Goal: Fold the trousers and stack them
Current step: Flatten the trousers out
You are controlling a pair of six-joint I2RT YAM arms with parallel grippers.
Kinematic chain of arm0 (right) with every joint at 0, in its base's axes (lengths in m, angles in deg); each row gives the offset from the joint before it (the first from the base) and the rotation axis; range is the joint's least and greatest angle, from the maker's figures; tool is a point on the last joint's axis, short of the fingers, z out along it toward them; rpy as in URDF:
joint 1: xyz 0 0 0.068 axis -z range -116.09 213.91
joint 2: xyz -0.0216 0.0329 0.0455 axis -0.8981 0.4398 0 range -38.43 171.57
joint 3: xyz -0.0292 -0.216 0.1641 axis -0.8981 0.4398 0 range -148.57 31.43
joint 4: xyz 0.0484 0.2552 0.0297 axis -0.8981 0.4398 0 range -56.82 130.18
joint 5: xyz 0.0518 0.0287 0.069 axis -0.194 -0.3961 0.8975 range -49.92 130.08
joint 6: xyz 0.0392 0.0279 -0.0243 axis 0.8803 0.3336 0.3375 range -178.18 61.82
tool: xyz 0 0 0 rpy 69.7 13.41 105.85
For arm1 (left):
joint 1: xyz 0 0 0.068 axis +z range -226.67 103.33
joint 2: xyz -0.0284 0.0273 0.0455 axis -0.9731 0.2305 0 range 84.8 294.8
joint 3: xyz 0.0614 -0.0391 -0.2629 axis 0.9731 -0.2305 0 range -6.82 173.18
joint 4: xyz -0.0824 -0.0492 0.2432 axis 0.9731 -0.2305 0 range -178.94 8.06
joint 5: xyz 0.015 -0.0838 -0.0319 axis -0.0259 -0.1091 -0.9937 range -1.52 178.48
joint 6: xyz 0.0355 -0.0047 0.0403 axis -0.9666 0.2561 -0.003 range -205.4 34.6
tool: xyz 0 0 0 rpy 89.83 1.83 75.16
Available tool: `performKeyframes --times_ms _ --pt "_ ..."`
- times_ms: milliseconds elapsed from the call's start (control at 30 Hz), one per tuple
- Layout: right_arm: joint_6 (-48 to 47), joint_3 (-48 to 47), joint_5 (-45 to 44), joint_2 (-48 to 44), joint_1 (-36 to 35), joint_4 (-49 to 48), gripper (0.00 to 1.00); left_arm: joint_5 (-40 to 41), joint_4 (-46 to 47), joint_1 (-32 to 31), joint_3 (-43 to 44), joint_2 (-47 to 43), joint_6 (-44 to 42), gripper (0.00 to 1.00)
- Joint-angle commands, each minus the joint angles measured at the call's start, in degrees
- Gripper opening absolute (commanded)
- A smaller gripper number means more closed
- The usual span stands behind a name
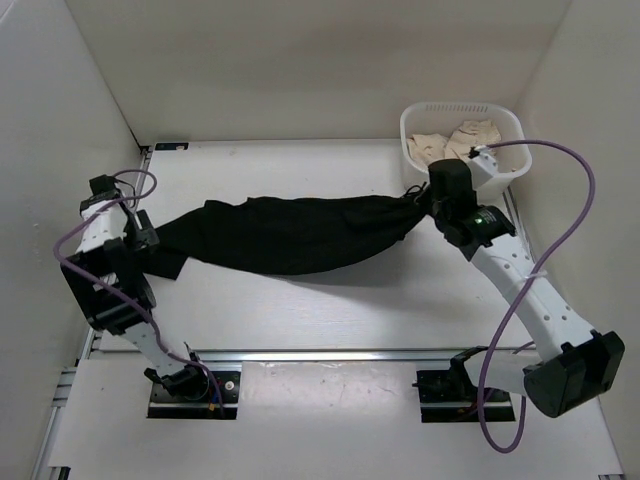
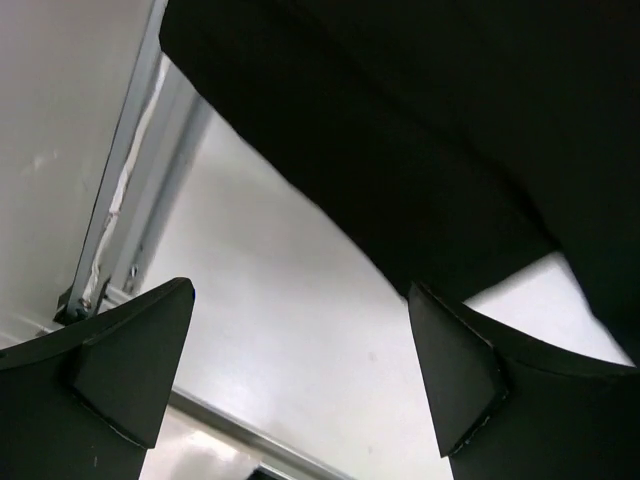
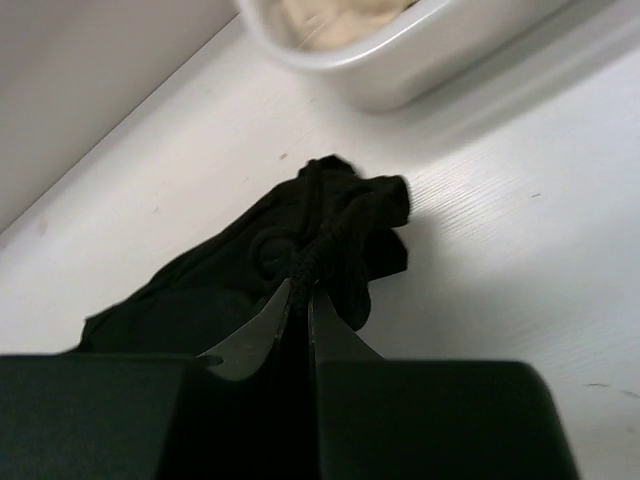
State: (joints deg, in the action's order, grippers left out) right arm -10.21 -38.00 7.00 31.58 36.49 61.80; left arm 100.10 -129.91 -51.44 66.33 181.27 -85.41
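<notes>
From above and behind, one camera looks down on the whole white table [image 1: 330, 310]. My wrist cameras sit close, facing past my fingers [image 2: 130, 370]; all three share the black cloth trousers [image 1: 290, 232].

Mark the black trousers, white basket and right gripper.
black trousers [image 1: 290, 232], top external view, mid-fabric.
white basket [image 1: 460, 104], top external view, far rim.
right gripper [image 3: 300, 292], right wrist view, between closed fingertips.

From my left wrist, the black fabric trousers [image 2: 420, 130] run off the top and right edges, and the fingers of my left gripper [image 2: 300, 320] are cut at the bottom. My right wrist view crops the white plastic basket [image 3: 400, 80] at the top; its cream cloth [image 3: 340, 15] is blurred. My right gripper [image 3: 300, 300] hides the pinched fabric.
</notes>
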Motion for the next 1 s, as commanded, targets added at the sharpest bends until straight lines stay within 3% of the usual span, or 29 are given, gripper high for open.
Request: performKeyframes --times_ms 0,100,200,433,833,867,967 --pt "-4.44 0.69 -1.38 -3.65 4.81 1.52 0.00 -0.37 2.26 1.31 4.54 6.08 0.01 1.00" --pt "-7.35 0.70 0.73 -4.80 10.34 3.28 0.00 -0.89 2.26 1.31 8.23 10.48 0.01 1.00" --pt "-8.58 0.70 8.63 -4.80 15.18 3.28 0.00 -4.31 1.65 1.31 9.56 11.64 0.01 1.00" --pt "-8.51 1.31 17.25 -2.44 21.00 1.88 0.00 -9.85 1.12 1.84 10.79 11.64 0.01 1.00" --pt "-7.36 1.84 21.57 -0.15 22.06 1.17 0.00 -9.60 0.32 0.61 2.36 17.70 0.01 0.95" --pt "-7.36 1.84 21.57 -0.15 22.06 1.17 0.00 -9.07 0.33 0.61 2.35 18.23 0.01 0.92" --pt "-6.84 1.84 21.57 -0.15 22.06 0.47 0.00 -8.54 0.33 0.61 3.05 18.76 0.01 0.23"
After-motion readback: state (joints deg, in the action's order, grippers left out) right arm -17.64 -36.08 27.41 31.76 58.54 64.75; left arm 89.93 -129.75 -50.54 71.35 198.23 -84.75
